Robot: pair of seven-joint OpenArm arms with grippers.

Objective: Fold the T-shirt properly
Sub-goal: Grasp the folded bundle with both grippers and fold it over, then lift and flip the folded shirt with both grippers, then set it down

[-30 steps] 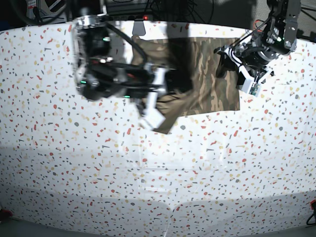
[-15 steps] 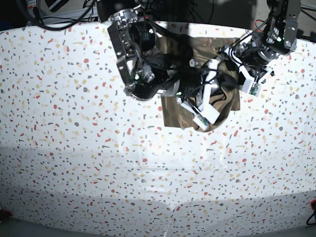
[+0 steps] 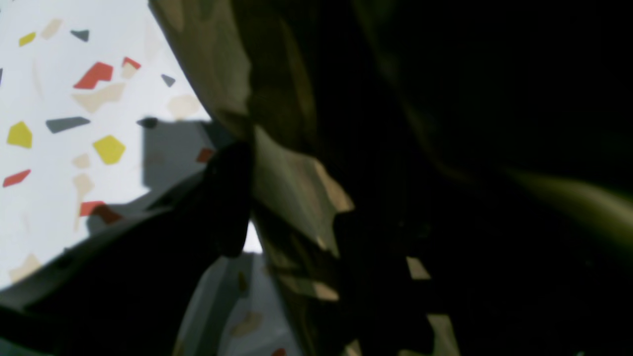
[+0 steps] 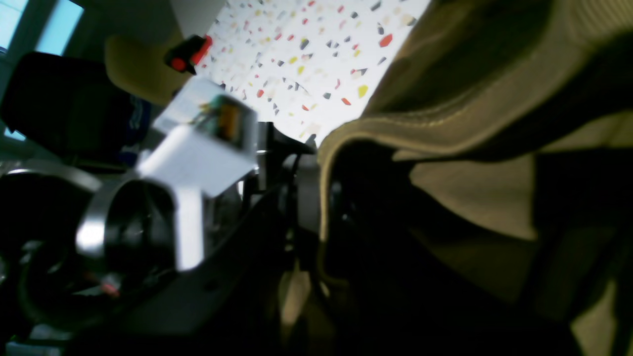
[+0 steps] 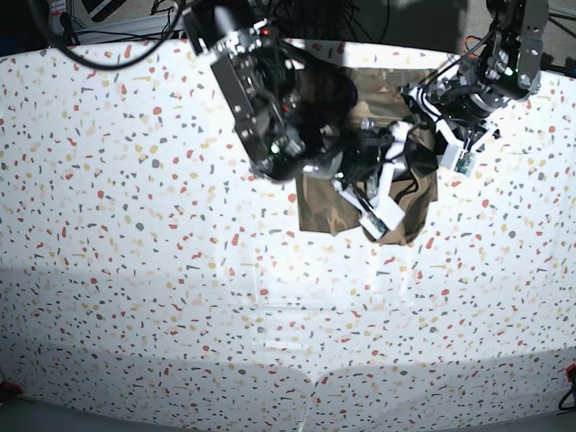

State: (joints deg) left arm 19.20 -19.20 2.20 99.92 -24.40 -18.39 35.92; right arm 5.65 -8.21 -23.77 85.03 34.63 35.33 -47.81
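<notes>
The camouflage T-shirt (image 5: 317, 205) lies at the far middle of the speckled table (image 5: 180, 297), folded over into a narrow bunch. My right gripper (image 5: 403, 166) reaches across it from the left and is shut on the T-shirt's lifted edge. In the right wrist view the tan hem (image 4: 425, 123) hangs across the right half and hides the fingers. My left gripper (image 5: 416, 110) hovers open at the shirt's far right edge. In the left wrist view one dark finger (image 3: 228, 198) stands beside the hanging cloth (image 3: 292, 193); the other finger is lost in shadow.
The two arms are close together over the shirt; the left arm's white camera box (image 4: 203, 148) fills the right wrist view's left side. Cables and gear (image 5: 297, 13) line the table's far edge. A red object (image 5: 570, 371) sits at the right edge.
My right arm has moved a short way to the right, carrying the shirt's edge over onto its right half. The left arm has stayed put, still open.
</notes>
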